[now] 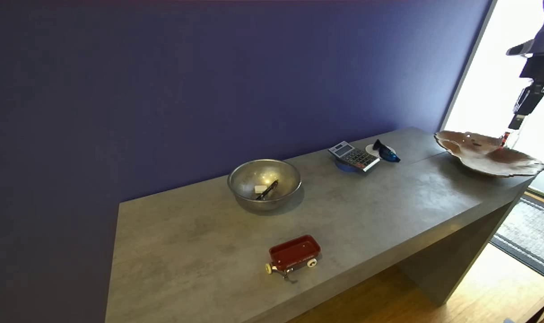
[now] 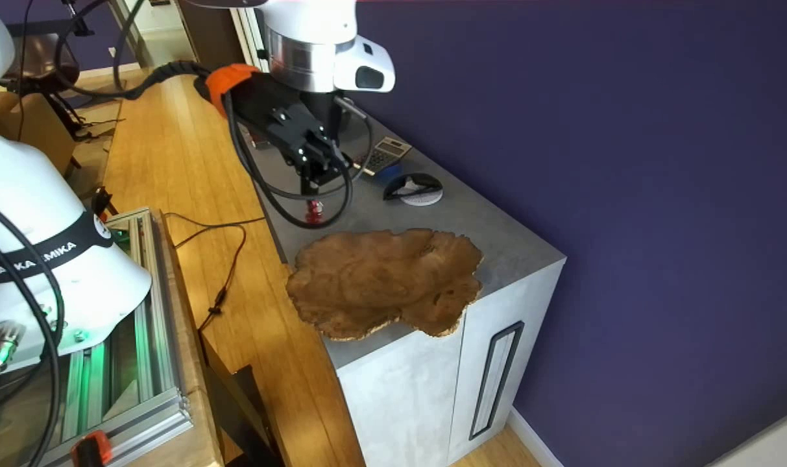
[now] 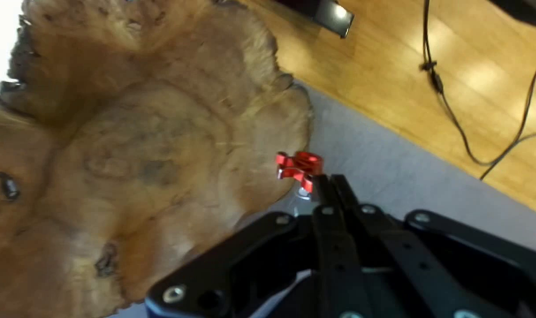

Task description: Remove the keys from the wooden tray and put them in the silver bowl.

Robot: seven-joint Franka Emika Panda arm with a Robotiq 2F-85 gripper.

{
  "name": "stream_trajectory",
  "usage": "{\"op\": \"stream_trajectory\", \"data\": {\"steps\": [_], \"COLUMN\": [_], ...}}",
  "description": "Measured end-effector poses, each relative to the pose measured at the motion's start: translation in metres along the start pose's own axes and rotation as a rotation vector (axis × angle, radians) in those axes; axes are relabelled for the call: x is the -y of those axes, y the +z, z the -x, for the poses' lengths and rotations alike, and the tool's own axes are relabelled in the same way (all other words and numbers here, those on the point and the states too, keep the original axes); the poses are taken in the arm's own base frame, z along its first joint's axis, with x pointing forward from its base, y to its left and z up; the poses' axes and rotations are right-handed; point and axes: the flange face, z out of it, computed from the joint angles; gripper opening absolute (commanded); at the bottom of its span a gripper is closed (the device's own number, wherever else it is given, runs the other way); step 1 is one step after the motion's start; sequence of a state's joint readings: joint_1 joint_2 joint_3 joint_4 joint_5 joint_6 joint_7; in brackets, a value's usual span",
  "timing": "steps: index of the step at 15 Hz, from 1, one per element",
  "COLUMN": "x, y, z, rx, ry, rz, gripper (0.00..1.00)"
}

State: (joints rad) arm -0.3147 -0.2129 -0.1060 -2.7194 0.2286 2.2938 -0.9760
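The keys [image 3: 299,168] are a little bunch with red on it, and they hang in the air from the tip of the black gripper [image 3: 331,179]. The gripper is pinched narrow and holds the keys. In the wrist view, the keys show right at the edge of the wooden tray [image 3: 161,132], partly in front of the tray and partly in front of the grey tabletop [image 3: 351,145]. I cannot tell how high up they are. The tray is brown with a wavy rim, and it sits at one end of the tabletop. A calculator [image 1: 355,156] rests tilted on a blue thing [image 1: 345,166], and just beside it a shiny dark thing [image 1: 387,153] lies on a white round thing [image 2: 424,200]. Farther along, well apart from the tray, stands the silver bowl [image 1: 246,180], near the purple wall [image 1: 186,89]. In the bowl are a small white block [image 1: 260,189] and a thin dark thing [image 1: 268,190]. A small red wagon [image 1: 295,251] is near the bowl, farther from the wall. In the wrist view, a black cord [image 3: 458,127] lies on the yellow wooden floor [image 3: 484,84].
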Motion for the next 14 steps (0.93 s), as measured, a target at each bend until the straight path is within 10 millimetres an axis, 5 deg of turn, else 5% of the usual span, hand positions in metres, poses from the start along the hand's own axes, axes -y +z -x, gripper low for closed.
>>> {"op": "stream_trajectory", "data": {"steps": [2, 9, 11, 14], "x": [0.029, 0.041, 0.077, 0.157], "y": [0.007, 0.006, 0.009, 0.023], "z": [-0.004, -0.015, -0.048, -0.092], "rx": [0.039, 0.035, 0.044, 0.094], "ry": [-0.049, -0.105, -0.224, -0.428], "rz": [0.016, 0.029, 0.040, 0.068], "gripper": [0.03, 0.01, 0.01, 0.01]}}
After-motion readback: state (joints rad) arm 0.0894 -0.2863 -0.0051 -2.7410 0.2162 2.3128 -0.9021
